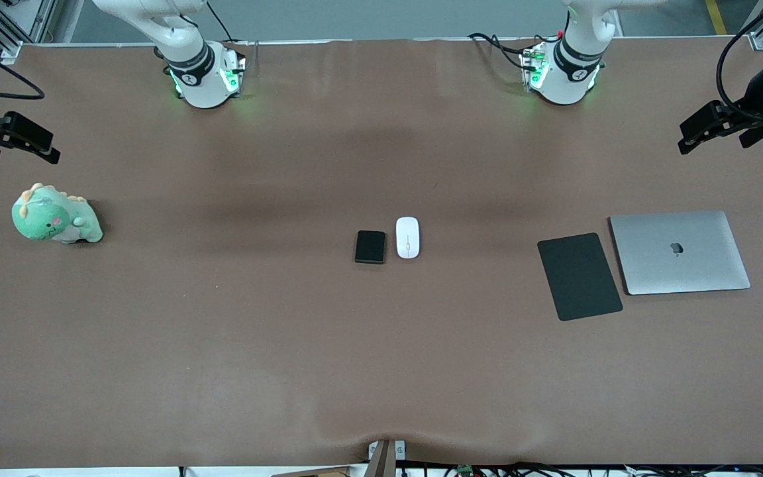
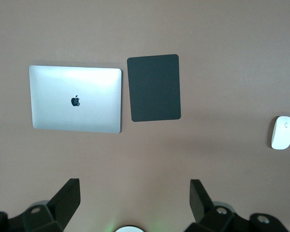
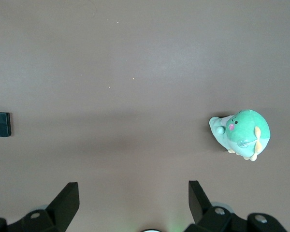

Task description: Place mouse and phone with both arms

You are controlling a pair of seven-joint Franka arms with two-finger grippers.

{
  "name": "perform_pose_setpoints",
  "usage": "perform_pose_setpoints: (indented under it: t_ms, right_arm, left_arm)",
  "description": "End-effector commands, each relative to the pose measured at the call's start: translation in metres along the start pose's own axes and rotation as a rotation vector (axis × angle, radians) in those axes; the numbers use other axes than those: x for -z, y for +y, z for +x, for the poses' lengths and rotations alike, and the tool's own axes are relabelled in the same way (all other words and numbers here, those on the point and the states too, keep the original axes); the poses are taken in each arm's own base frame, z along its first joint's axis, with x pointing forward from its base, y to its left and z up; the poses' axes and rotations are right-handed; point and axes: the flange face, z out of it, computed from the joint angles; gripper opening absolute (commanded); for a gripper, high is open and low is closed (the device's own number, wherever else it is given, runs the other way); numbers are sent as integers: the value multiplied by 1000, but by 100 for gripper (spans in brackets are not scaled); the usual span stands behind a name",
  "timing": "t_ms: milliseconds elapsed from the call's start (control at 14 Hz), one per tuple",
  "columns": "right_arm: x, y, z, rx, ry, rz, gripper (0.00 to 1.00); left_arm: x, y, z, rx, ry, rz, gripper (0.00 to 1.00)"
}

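Note:
The white mouse [image 1: 408, 237] and the small black phone [image 1: 371, 247] lie side by side at the middle of the table, the phone toward the right arm's end. The mouse also shows in the left wrist view [image 2: 283, 132], and the phone in the right wrist view [image 3: 0, 124]. My left gripper [image 1: 686, 140] is open and empty, up in the air over the left arm's end of the table; it also shows in its wrist view [image 2: 134, 193]. My right gripper [image 1: 49, 150] is open and empty over the right arm's end, and shows in its wrist view [image 3: 134, 193].
A black mouse pad [image 1: 579, 275] and a closed silver laptop [image 1: 679, 252] lie side by side toward the left arm's end. A green plush dinosaur [image 1: 55, 216] sits toward the right arm's end, below the right gripper in the front view.

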Motion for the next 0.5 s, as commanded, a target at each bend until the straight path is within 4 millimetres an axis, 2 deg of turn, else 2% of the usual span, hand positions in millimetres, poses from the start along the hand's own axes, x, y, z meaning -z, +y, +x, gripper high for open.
perform_pose_setpoints:
  t_ms: [0, 357, 429]
  right_arm:
    - [4, -1, -2, -14, 9, -14, 100]
    - [5, -1, -2, -14, 10, -13, 100]
    - [5, -1, -2, -14, 10, -13, 100]
  left_arm:
    - [5, 1, 1, -4, -8, -3, 100]
    - [5, 4, 2, -8, -6, -3, 100]
    - [0, 5, 5, -9, -17, -2, 100]
